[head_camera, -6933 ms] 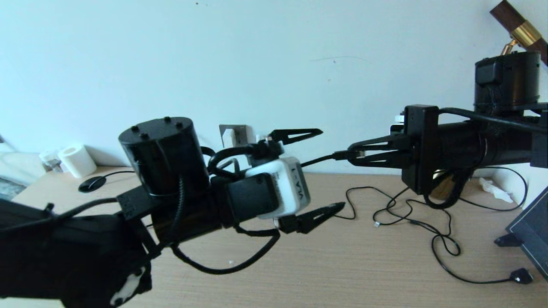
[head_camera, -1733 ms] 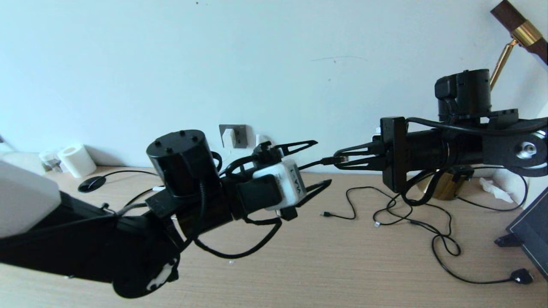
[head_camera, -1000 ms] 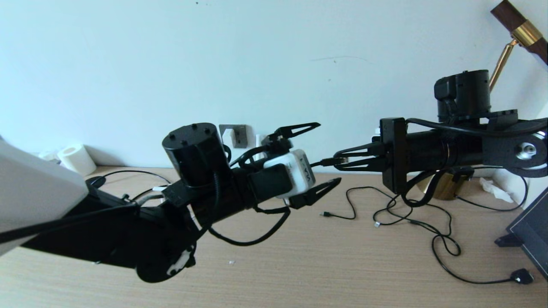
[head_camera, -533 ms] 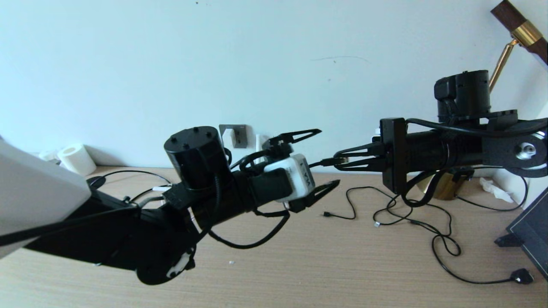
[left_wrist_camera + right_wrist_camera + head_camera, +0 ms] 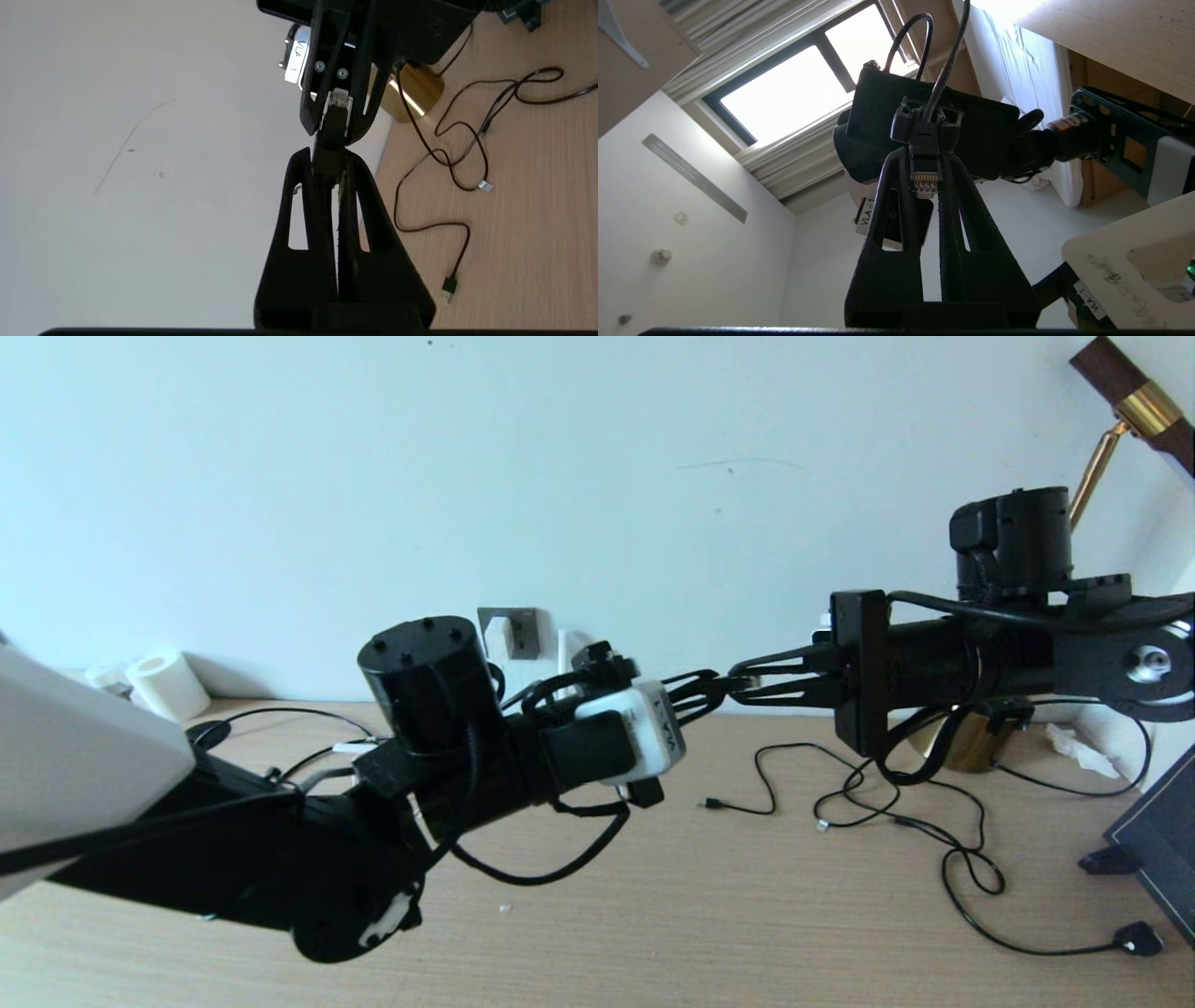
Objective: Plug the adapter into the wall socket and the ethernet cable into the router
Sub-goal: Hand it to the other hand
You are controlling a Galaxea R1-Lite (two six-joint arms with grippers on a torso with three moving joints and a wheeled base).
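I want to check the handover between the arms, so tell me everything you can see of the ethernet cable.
The ethernet cable is black and fairly thick, ending in a clear-tipped plug with a row of metal contacts. It hangs in the air above the desk, near the wall. The right gripper pinches the plug end; the left gripper is shut on the black boot just behind it, so both hold it, tips almost meeting. It is plugged into nothing.
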